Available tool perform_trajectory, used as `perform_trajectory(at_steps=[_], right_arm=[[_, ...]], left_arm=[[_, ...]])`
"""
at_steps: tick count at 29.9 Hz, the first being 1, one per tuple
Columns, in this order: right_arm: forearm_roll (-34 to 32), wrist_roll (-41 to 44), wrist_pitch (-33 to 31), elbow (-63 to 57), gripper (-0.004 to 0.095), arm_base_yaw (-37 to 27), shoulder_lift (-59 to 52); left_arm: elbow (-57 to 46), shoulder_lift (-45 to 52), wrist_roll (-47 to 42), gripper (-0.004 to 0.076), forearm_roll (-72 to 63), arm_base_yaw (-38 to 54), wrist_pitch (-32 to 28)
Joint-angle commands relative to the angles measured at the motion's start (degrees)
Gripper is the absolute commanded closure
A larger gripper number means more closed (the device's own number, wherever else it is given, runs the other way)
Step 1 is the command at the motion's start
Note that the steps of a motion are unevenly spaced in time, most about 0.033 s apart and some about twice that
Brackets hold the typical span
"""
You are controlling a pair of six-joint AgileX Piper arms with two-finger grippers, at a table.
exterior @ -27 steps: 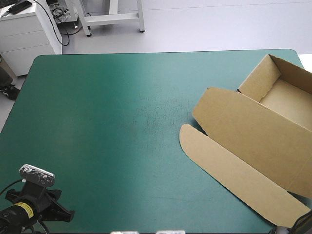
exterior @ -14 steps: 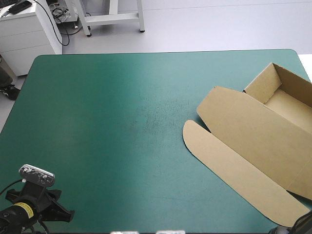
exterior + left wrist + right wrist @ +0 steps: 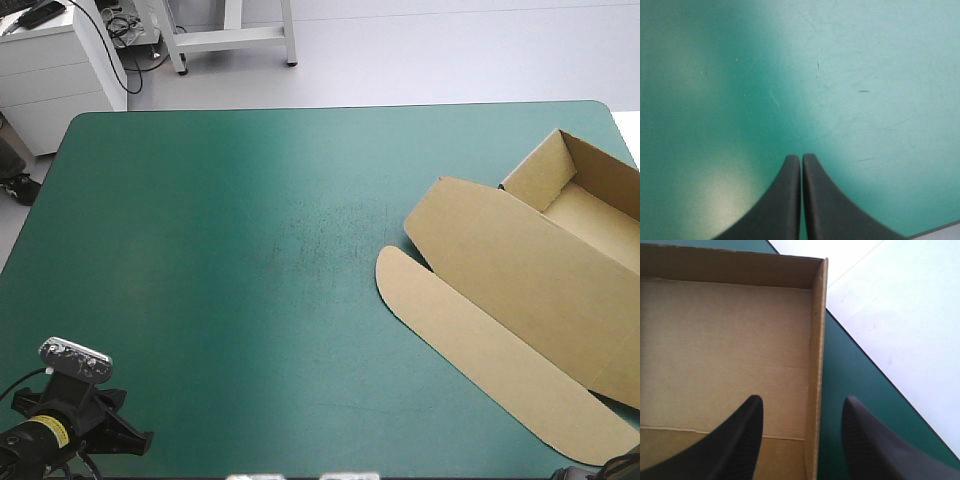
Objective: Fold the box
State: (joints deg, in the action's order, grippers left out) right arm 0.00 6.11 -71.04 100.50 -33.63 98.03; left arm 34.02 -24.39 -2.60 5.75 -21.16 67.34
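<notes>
- Most of the folding looks done, imo. The box (image 3: 520,270) sits at the right side of the overhead frame, partly running off the right edge.
- Tray (image 3: 590,205) is at upper right. Walls are up on every side I can see, w/ the floor showing inside. Its far end is out of frame, so I can't vouch for that bit.
- Lid (image 3: 500,260) lies flat on the teal-green table (image 3: 220,250), reaching from the tray toward centre-right. Its long rounded flap (image 3: 480,360) is flat too, running down to the lower right corner.
- Right claw (image 3: 802,399) is released, black fingers wide apart and straddling one tray wall (image 3: 817,330). One finger is over the tray floor, the other over bare table outside. It's gripping nothing, and I can't tell if either finger touches the board.
- That wall stands near the table's edge, which runs just beyond the outer finger.
- Left claw (image 3: 801,160) is clenched on nothing, tips pressed together over bare table and well apart from the box. Its wrist and fingers show, at lower left of the overhead frame.
- Done so far, by my read: sheet creased, walls raised, tray holding its shape w/o help.
- Left to do: prob. very little. Maybe a squeeze or check on that straddled wall, since the right claw is already lined up on it. The lid and flap are untouched and lying open. The left arm looks parked, no job in hand.
</notes>
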Motion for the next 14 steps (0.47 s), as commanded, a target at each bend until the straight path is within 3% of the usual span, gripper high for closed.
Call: perform_trajectory(at_steps=[1, 7, 14], right_arm=[[0.0, 0.1, -0.8, 0.6, 0.0450, -0.4, -5.2], [2.7, 0.1, -0.8, -7.0, 0.0450, -0.4, -10.9], [17.2, -5.7, -0.8, -12.3, 0.0451, -0.4, -19.4]], left_arm=[[1.3, -0.4, -0.6, 0.0731, 0.1, -0.1, -2.5], [1.3, -0.4, -0.6, 0.0731, 0.1, -0.1, -2.4], [1.3, -0.4, -0.6, 0.0731, 0.1, -0.1, -1.3]])
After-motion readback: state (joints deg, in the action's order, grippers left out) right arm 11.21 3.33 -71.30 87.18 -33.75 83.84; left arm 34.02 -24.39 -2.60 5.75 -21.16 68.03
